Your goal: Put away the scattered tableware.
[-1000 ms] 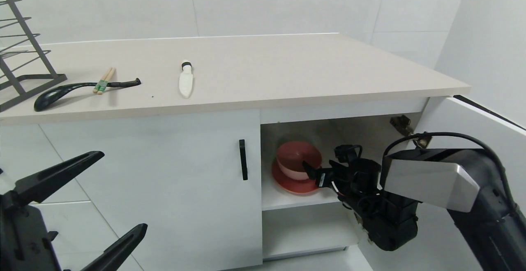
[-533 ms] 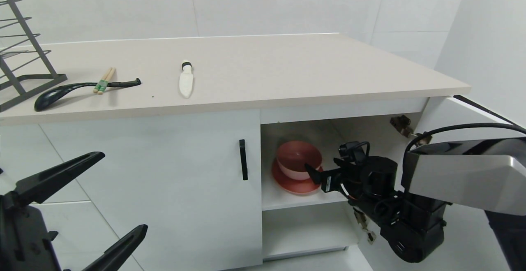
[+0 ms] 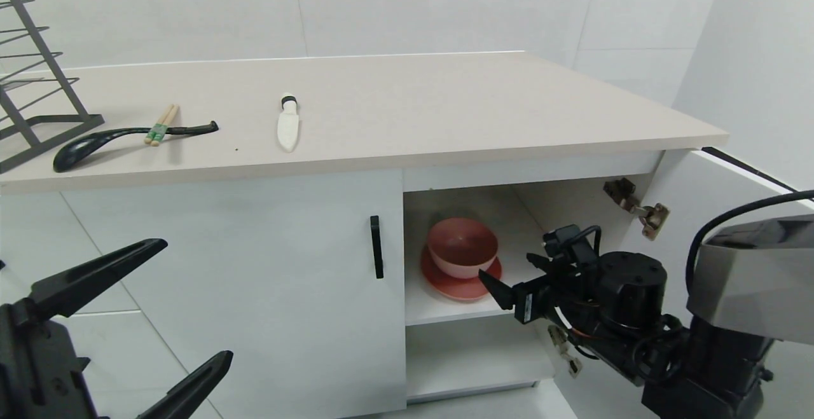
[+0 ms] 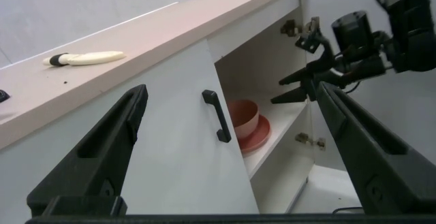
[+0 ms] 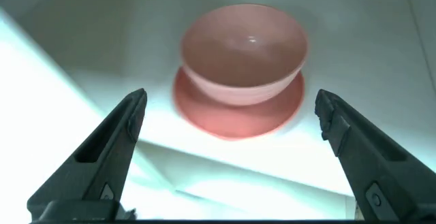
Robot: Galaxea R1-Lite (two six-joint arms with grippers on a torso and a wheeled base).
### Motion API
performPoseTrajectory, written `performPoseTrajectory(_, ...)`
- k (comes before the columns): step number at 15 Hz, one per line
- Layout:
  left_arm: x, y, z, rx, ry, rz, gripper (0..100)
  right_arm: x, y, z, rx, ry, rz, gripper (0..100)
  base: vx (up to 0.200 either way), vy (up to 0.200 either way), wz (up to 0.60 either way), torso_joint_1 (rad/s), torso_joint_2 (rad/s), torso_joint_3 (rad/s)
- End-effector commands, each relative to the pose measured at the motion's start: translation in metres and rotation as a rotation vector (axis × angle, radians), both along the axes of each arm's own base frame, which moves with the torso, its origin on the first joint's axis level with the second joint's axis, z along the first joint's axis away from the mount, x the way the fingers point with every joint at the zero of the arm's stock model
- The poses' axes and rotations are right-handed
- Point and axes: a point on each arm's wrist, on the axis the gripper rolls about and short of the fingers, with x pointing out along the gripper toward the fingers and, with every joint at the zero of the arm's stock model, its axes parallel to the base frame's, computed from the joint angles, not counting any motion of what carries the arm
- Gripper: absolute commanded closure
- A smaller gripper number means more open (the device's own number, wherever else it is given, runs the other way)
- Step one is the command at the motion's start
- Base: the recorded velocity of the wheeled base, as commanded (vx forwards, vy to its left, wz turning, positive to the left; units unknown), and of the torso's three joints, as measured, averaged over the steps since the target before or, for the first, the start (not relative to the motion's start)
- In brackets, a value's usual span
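Observation:
A pink bowl [image 3: 462,246] rests on a red plate [image 3: 455,284] on the upper shelf of the open cabinet; both also show in the right wrist view, the bowl [image 5: 244,52] on the plate [image 5: 235,115]. My right gripper [image 3: 505,267] hangs open and empty just outside the shelf, a short way in front of the bowl, not touching it. My left gripper [image 3: 194,301] is open and empty, low in front of the closed cabinet door. On the countertop lie a black spoon [image 3: 121,137], chopsticks [image 3: 161,124] across its handle, and a white knife [image 3: 287,124].
A grey wire dish rack [image 3: 35,88] stands at the counter's far left. The left cabinet door has a black handle [image 3: 376,247]. The right door [image 3: 718,184] stands swung open beside my right arm. A lower shelf [image 3: 470,355] lies below the plate.
My right gripper has drawn back out of the cabinet, away from the bowl and toward the right. The bowl stays on the plate. The left arm has barely moved.

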Motion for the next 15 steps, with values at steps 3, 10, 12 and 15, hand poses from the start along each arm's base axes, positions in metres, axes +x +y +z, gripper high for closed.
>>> performPoseTrajectory(3, 0.001, -0.001, 0.0, 0.003, 0.006, -0.001, 0, -0.045, -0.013, 0.05, 0.057, -0.09, 0.047, 0, 0.0, 0.0, 0.0, 0.0, 0.0, 0.0)
performPoseTrajectory(10, 0.003, -0.002, -0.004, 0.025, 0.036, 0.002, 0, -0.099, -0.053, 0.079, 0.069, -0.164, 0.033, 0, 0.0, 0.0, 0.0, 0.0, 0.0, 0.0)
performPoseTrajectory(12, 0.003, -0.002, -0.004, 0.024, 0.035, 0.007, 0, -0.1, -0.058, 0.086, 0.087, -0.197, 0.011, 0, 0.0, 0.0, 0.0, 0.0, 0.0, 0.0)
performPoseTrajectory(15, 0.005, 0.0, -0.004, 0.025, 0.036, 0.027, 0, -0.1, -0.066, 0.091, 0.095, -0.226, -0.027, 0, 0.0, 0.0, 0.0, 0.0, 0.0, 0.0)
